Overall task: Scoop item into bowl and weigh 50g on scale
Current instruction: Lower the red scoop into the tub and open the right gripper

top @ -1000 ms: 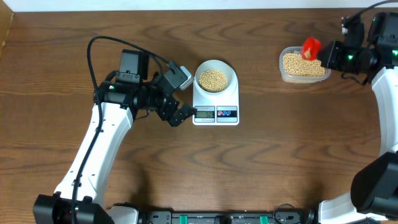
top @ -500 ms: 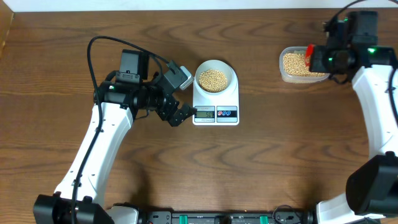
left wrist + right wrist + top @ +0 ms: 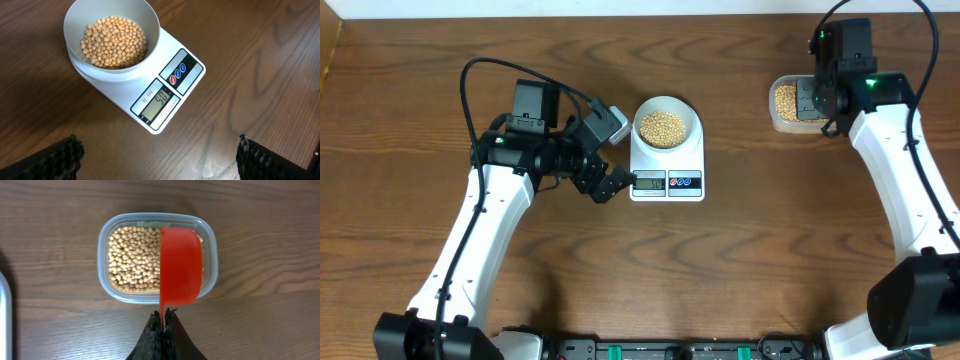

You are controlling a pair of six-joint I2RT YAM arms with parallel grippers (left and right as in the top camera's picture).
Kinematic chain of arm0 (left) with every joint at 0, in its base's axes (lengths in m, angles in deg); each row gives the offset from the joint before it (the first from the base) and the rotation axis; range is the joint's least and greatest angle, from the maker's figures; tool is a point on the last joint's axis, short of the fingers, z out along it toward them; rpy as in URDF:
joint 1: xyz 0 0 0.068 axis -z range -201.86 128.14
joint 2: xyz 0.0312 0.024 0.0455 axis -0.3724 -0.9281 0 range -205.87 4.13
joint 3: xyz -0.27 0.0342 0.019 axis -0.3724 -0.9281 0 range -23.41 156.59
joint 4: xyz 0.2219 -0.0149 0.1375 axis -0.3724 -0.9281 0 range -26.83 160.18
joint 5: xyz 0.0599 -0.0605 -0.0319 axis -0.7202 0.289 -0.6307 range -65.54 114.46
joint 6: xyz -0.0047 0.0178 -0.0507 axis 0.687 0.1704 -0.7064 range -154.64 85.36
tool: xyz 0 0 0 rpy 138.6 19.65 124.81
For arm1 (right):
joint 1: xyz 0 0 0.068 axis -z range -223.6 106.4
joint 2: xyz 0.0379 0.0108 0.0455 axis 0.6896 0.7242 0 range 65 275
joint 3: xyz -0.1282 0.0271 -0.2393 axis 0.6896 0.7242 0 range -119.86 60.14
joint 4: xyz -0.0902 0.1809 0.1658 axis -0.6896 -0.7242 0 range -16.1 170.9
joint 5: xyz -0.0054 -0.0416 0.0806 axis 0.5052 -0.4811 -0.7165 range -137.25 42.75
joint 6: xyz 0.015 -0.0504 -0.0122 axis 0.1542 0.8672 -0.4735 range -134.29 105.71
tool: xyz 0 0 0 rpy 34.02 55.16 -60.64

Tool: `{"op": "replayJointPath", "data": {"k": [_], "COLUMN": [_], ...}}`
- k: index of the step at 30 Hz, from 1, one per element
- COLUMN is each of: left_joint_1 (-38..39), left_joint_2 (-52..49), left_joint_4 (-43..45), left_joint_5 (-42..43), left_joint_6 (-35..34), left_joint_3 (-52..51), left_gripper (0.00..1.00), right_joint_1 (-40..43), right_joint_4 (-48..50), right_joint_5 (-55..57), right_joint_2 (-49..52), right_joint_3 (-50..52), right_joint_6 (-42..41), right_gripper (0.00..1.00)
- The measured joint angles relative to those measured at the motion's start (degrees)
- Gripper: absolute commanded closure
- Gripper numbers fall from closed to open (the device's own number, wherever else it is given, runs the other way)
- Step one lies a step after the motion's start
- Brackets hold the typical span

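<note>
Beside the spread left gripper point(image 3: 160, 163), the scale point(image 3: 646, 161) points display-end toward the robot; right gripper point(image 3: 163, 323) pinches red scoop point(image 3: 181, 265).

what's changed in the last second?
The right arm swung left over the container, hiding the red scoop from overhead. The right gripper stays shut on the scoop's handle, holding it above the container's right half. Nothing let go. Unchanged: left gripper open beside the scale, bowl of beans on it.
</note>
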Motion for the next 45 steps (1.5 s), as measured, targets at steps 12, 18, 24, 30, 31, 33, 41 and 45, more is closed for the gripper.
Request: {"op": "replayJointPath", "data": {"k": [12, 18, 24, 30, 31, 33, 41, 45], "left_joint_1": [0.0, 0.0, 0.0, 0.0, 0.0, 0.0, 0.0, 0.0], "left_joint_2": [0.0, 0.0, 0.0, 0.0, 0.0, 0.0, 0.0, 0.0], "left_joint_4": [0.0, 0.0, 0.0, 0.0, 0.0, 0.0, 0.0, 0.0], "left_joint_5": [0.0, 0.0, 0.0, 0.0, 0.0, 0.0, 0.0, 0.0], "left_joint_6": [0.0, 0.0, 0.0, 0.0, 0.0, 0.0, 0.0, 0.0], "left_joint_3": [0.0, 0.0, 0.0, 0.0, 0.0, 0.0, 0.0, 0.0], "left_gripper": [0.0, 0.0, 0.0, 0.0, 0.0, 0.0, 0.0, 0.0], "right_joint_1": [1.0, 5.8, 10.4, 11.6, 11.6, 11.6, 11.6, 11.6], "right_joint_4": [0.5, 2.1, 8.9, 18.8, 20.3, 22.1, 26.8, 28.0], "right_joint_5": [-0.1, -7.0, -14.6, -22.7, -23.7, -25.4, -26.4, -25.2], "right_joint_2": [0.0, 0.0, 0.0, 0.0, 0.0, 0.0, 0.0, 0.0], "right_joint_3": [0.0, 0.3, 4.4, 11.6, 12.7, 14.6, 19.5, 21.1], "right_joint_6": [-7.4, -15.1, -21.7, -26.5, -27.3, -29.3, -37.3, -42.3], "right_gripper": [0.99, 0.99, 0.99, 0.99, 0.99, 0.99, 0.99, 0.92]}}
